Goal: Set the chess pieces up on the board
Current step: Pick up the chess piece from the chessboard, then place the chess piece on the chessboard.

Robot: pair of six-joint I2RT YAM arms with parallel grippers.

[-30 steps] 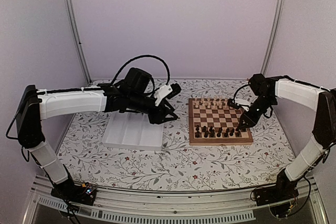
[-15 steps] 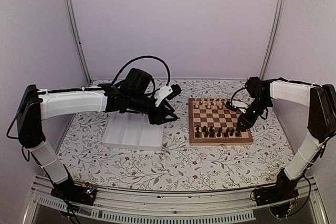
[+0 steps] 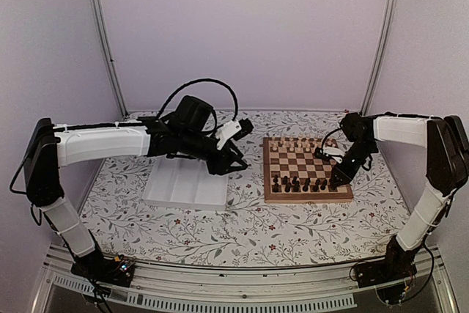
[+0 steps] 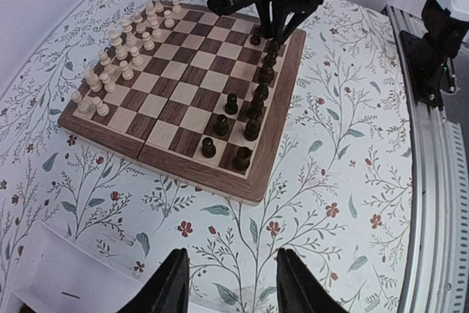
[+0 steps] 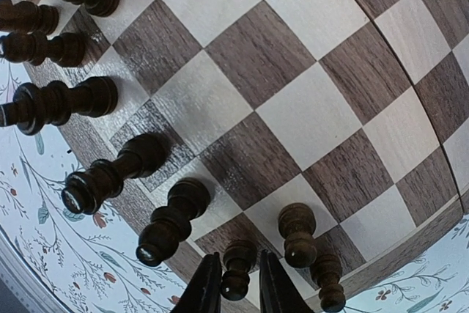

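Already placed: the chess pieces (image 4: 251,128), all dark, stood along the board's edge nearest the arm bases, with a few more one row in.
Piece at the right gripper: a dark pawn (image 5: 236,273) stood upright on a square by the board's near right corner, flanked closely by both right fingers.
Board (image 3: 308,197): lay flat on the floral tablecloth (image 3: 242,232), right of centre and a little apart from the tray.
Right gripper (image 3: 338,179): was lowered over that near right corner, its jaws drawn narrow but not yet closed on the pawn's head.
Left gripper (image 4: 234,291): hovered above the cloth between tray and board, its jaws parted with nothing between them.
Pale pieces (image 4: 117,56): filled the two rows at the board's far edge, well apart from the dark ones.
Middle squares: lay bare between the two sets.
Tray (image 3: 183,188): white plastic, sat left of the board, partly under the left arm.
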